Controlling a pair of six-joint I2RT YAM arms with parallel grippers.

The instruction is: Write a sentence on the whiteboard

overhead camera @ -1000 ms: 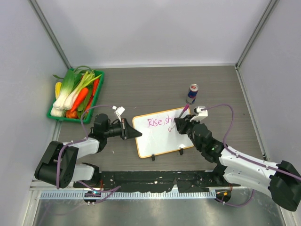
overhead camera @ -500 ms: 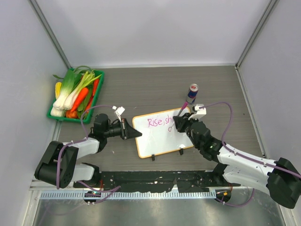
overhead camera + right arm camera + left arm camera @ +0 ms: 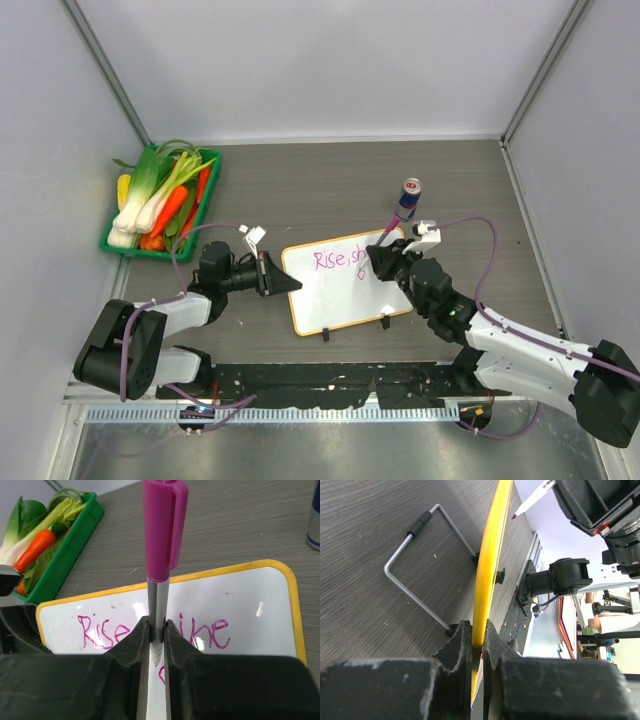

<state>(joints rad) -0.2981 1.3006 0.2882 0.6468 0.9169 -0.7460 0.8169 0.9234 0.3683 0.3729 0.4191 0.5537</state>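
The whiteboard, white with an orange-yellow frame, stands propped on the table. Pink writing on it reads roughly "Rise shine", with a small scribble beneath. My left gripper is shut on the board's left edge; the left wrist view shows the frame edge-on between my jaws. My right gripper is shut on a marker with a pink cap, tip down over the board's right part. In the right wrist view the marker stands upright between the fingers, its tip just above the board.
A green basket of vegetables sits at the far left and shows in the right wrist view. A drink can stands just behind the board. A bent wire stand lies behind the board. Grey walls enclose the table.
My right gripper with the marker has shifted slightly over the board's right part, first up and left, then hardly at all. The left gripper and the board have not moved.
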